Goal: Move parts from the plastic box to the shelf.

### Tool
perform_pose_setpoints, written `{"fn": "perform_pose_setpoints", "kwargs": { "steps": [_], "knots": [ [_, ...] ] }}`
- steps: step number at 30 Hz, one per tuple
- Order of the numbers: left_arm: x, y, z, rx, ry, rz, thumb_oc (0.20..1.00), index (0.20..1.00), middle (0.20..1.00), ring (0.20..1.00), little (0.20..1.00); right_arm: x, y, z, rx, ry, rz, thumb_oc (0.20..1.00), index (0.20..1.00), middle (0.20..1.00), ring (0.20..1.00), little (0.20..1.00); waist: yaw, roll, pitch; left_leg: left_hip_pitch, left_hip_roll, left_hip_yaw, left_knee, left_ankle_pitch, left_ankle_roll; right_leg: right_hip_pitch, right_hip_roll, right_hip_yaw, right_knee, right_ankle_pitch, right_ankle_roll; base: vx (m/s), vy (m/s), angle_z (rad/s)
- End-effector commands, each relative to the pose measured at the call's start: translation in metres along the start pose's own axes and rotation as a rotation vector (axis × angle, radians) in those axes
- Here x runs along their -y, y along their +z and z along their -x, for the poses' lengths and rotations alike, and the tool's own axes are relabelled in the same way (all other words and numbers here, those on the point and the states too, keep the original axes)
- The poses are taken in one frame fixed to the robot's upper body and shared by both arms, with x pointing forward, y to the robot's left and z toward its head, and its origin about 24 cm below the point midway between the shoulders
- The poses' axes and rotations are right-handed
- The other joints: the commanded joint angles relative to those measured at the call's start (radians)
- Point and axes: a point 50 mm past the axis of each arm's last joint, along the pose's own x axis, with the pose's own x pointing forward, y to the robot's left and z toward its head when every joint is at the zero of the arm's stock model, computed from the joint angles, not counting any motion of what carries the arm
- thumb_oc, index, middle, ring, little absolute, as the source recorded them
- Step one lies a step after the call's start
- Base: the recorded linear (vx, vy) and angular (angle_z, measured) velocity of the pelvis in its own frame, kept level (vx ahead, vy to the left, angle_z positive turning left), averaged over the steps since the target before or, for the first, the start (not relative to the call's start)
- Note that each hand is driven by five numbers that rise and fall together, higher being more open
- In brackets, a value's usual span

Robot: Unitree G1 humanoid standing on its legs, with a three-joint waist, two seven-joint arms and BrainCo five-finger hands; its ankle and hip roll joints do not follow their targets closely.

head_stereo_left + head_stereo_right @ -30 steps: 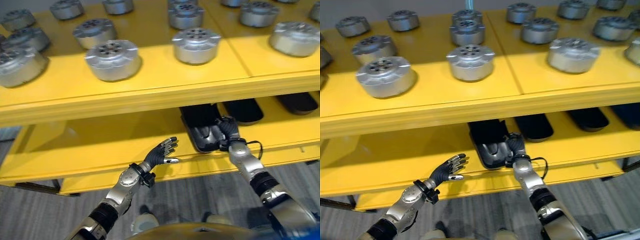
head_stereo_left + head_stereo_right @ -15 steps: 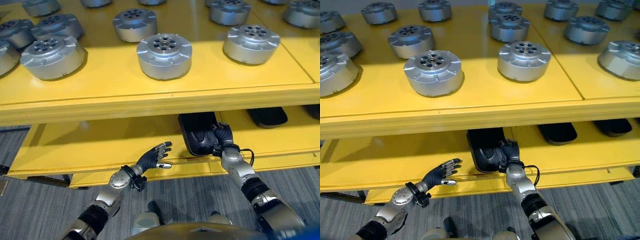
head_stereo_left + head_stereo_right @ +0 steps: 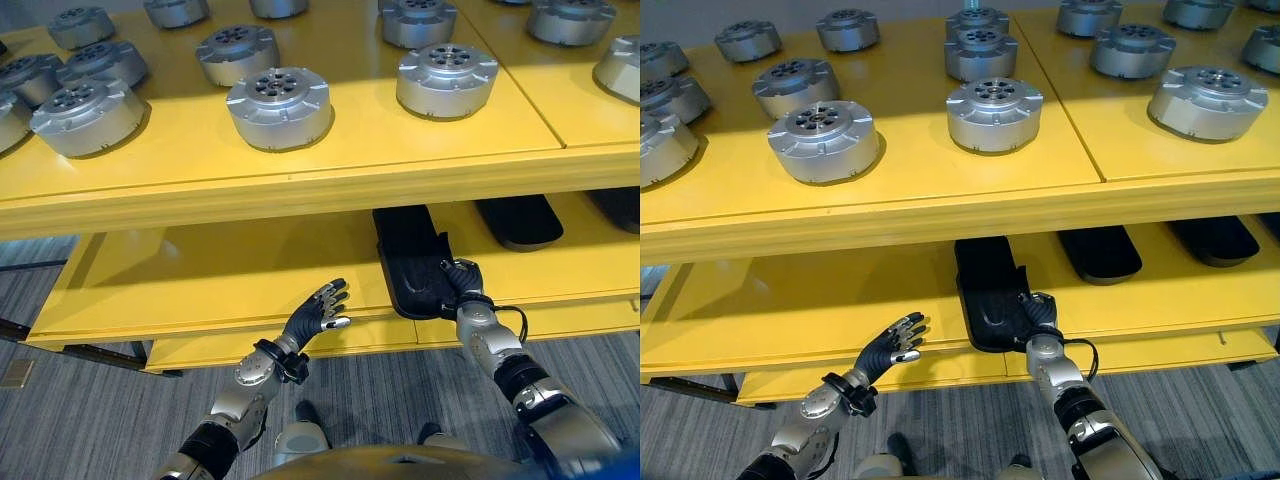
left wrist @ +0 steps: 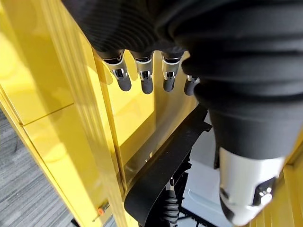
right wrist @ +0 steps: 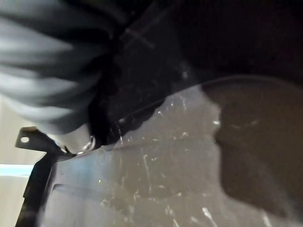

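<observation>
While the right hand (image 3: 462, 283) rests on the black part (image 3: 412, 258) lying on the lower shelf (image 3: 200, 285), grip unclear, the left hand (image 3: 315, 315) hovers open, empty; placing looks nearly done, release next.

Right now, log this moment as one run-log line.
left hand: open, by lower shelf edge | right hand: on black part, grip unclear | upper shelf: silver round parts

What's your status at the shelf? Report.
Right hand on the flat black plastic part on the yellow lower shelf, grip unclear. Left hand open, hovering at the shelf edge. Nothing in the way.
</observation>
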Motion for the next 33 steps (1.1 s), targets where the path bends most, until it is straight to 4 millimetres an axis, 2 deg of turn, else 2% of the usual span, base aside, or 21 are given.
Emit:
{"fn": "perform_pose_setpoints", "kwargs": {
  "steps": [1, 2, 4, 7, 9, 16, 21, 26, 33],
  "knots": [
    [-0.002, 0.032, -0.006, 0.121, -0.076, -0.044, 1.0, 1.0, 1.0, 1.0, 1.0, -0.017, 0.068, -0.007, 0.202, 0.023, -0.091, 0.2, 0.2, 0.2, 0.2, 0.2, 0.0, -0.063, 0.003, -0.02, 0.024, 0.033, 0.132, -0.066, -0.043, -0.023, -0.023, -0.06, 0.049, -0.003, -0.023, -0.07, 0.117, 0.28],
    [0.002, 0.037, -0.009, 0.13, -0.095, -0.079, 1.0, 1.0, 1.0, 1.0, 1.0, -0.015, 0.073, -0.01, 0.209, 0.026, -0.085, 0.2, 0.2, 0.2, 0.2, 0.2, 0.005, -0.066, 0.001, -0.033, 0.056, 0.006, 0.213, -0.064, -0.052, -0.034, -0.023, -0.044, 0.073, -0.019, -0.038, -0.04, 0.143, 0.27],
    [0.002, 0.04, -0.011, 0.13, -0.097, -0.097, 1.0, 1.0, 1.0, 1.0, 1.0, -0.014, 0.078, -0.012, 0.217, 0.035, -0.075, 0.2, 0.2, 0.2, 0.2, 0.2, 0.003, -0.067, -0.006, -0.021, 0.058, -0.002, 0.228, -0.082, -0.046, -0.05, -0.03, -0.035, 0.097, -0.03, -0.041, -0.02, 0.213, -0.03],
    [0.002, 0.044, -0.017, 0.117, -0.106, -0.118, 1.0, 1.0, 1.0, 1.0, 1.0, -0.015, 0.083, -0.014, 0.216, 0.034, -0.074, 0.2, 0.2, 0.2, 0.2, 0.2, -0.002, -0.057, -0.017, 0.014, 0.03, -0.028, 0.173, -0.112, -0.03, -0.075, -0.04, -0.022, 0.146, -0.041, -0.033, 0.04, 0.314, -0.16],
    [0.003, 0.043, -0.022, 0.087, -0.122, -0.131, 1.0, 1.0, 1.0, 1.0, 1.0, -0.012, 0.074, -0.016, 0.182, 0.008, -0.079, 0.2, 0.2, 0.2, 0.2, 0.2, -0.009, -0.049, -0.027, 0.056, 0.014, -0.019, 0.126, -0.129, -0.021, -0.068, -0.056, -0.03, 0.165, -0.039, -0.016, 0.12, 0.34, 0.22],
    [-0.002, 0.039, -0.014, 0.082, -0.081, -0.155, 1.0, 1.0, 1.0, 1.0, 1.0, -0.001, 0.062, -0.019, 0.124, -0.077, -0.096, 0.2, 0.2, 0.2, 0.2, 0.2, 0.012, -0.042, -0.02, 0.069, -0.011, -0.041, 0.085, -0.121, -0.01, -0.075, -0.084, -0.02, 0.166, -0.016, 0.025, 0.03, 0.172, 0.08],
    [-0.009, 0.037, -0.007, 0.083, -0.046, -0.143, 1.0, 1.0, 1.0, 1.0, 1.0, 0.009, 0.056, -0.022, 0.11, -0.093, -0.095, 0.2, 0.2, 0.2, 0.2, 0.2, 0.027, -0.043, -0.007, 0.059, -0.017, -0.051, 0.075, -0.109, -0.006, -0.076, -0.091, -0.02, 0.172, -0.016, 0.036, -0.01, 0.083, -0.01],
    [-0.015, 0.038, -0.002, 0.096, -0.008, -0.135, 1.0, 1.0, 1.0, 1.0, 1.0, 0.015, 0.059, -0.024, 0.119, -0.102, -0.099, 0.2, 0.2, 0.2, 0.2, 0.2, 0.041, -0.046, 0.007, 0.04, -0.018, -0.059, 0.072, -0.1, -0.007, -0.085, -0.095, -0.022, 0.179, -0.019, 0.041, -0.04, 0.049, 0.0],
    [-0.021, 0.047, 0.0, 0.123, 0.016, -0.147, 1.0, 1.0, 1.0, 1.0, 1.0, 0.033, 0.068, -0.033, 0.095, -0.175, -0.115, 0.2, 0.2, 0.2, 0.2, 0.2, 0.064, -0.043, 0.034, 0.006, -0.016, -0.062, 0.09, -0.099, -0.01, -0.107, -0.106, -0.035, 0.207, -0.029, 0.047, -0.07, 0.051, 0.06]
  ]
}}
